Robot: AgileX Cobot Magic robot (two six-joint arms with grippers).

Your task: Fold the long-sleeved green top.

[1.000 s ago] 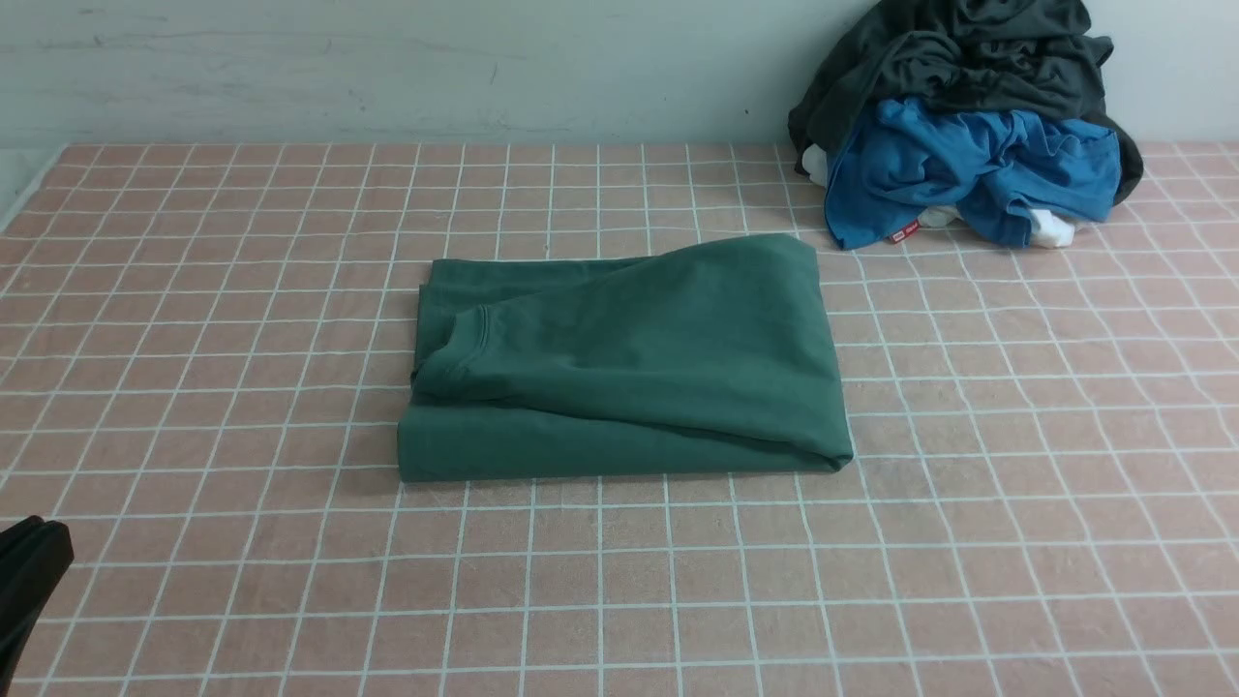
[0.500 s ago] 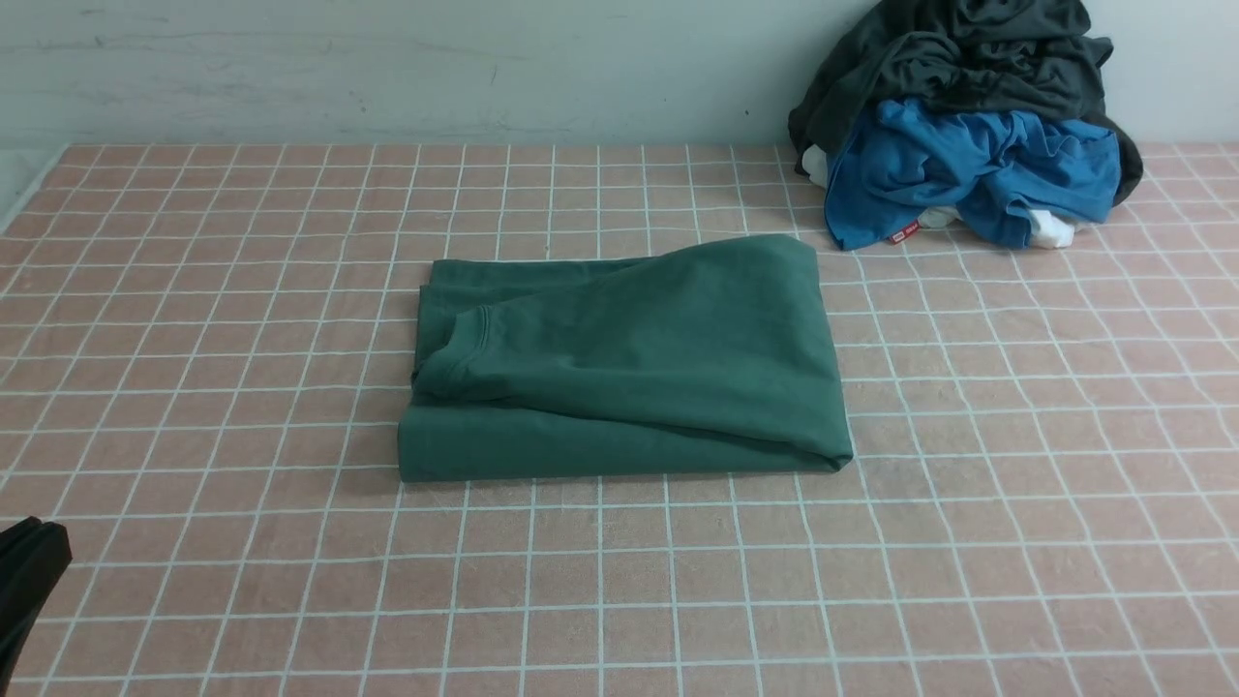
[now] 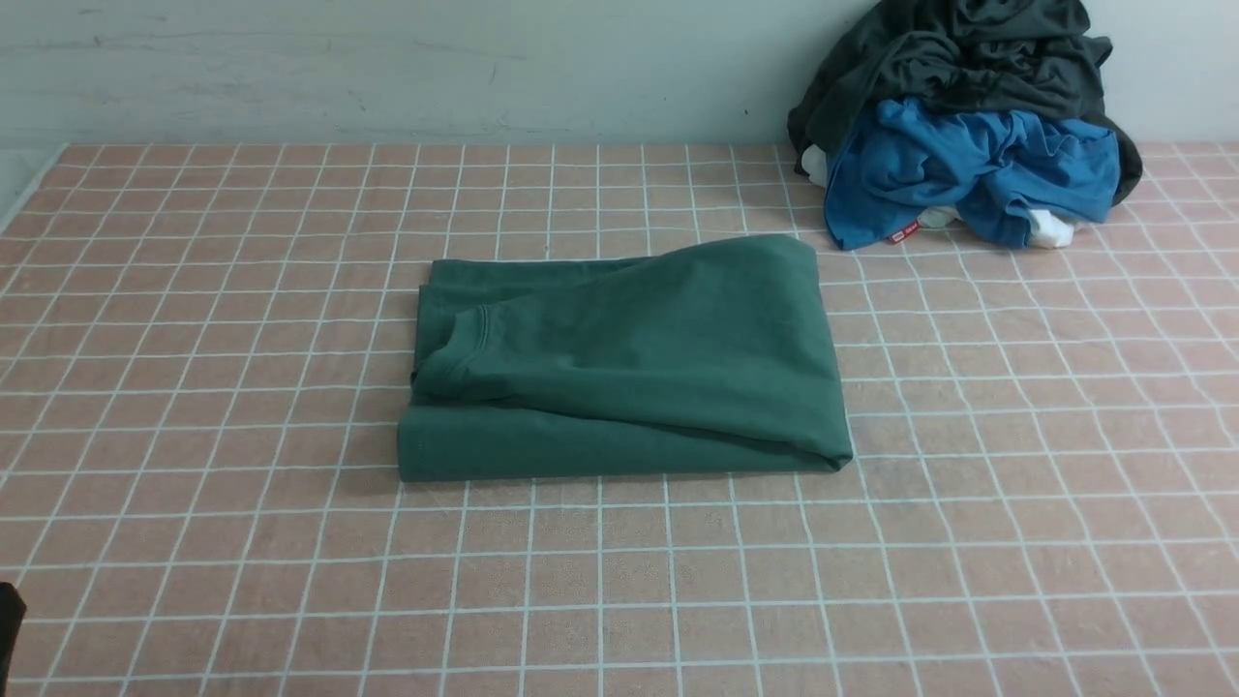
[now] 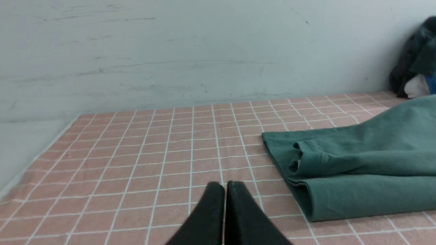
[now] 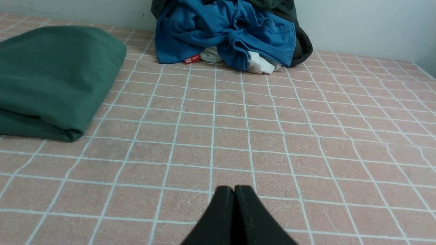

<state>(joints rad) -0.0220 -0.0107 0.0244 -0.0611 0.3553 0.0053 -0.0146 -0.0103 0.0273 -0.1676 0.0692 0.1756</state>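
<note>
The green long-sleeved top [image 3: 629, 363] lies folded into a compact rectangle in the middle of the checked table, a ribbed cuff showing at its left end. It also shows in the left wrist view [image 4: 357, 170] and the right wrist view [image 5: 51, 78]. My left gripper [image 4: 224, 185] is shut and empty, low over the table, near and to the left of the top; only a dark sliver of it [image 3: 8, 629] shows at the front view's lower left edge. My right gripper [image 5: 234, 188] is shut and empty, near and to the right of the top, out of the front view.
A pile of clothes stands at the back right against the wall: a dark charcoal-grey garment [image 3: 968, 58] over a bright blue garment [image 3: 968, 174], with bits of white cloth [image 3: 1050, 227]. The table's back edge meets a pale wall.
The left gripper has drawn back toward the lower left, nearly leaving the front view. The folded top has not moved.
</note>
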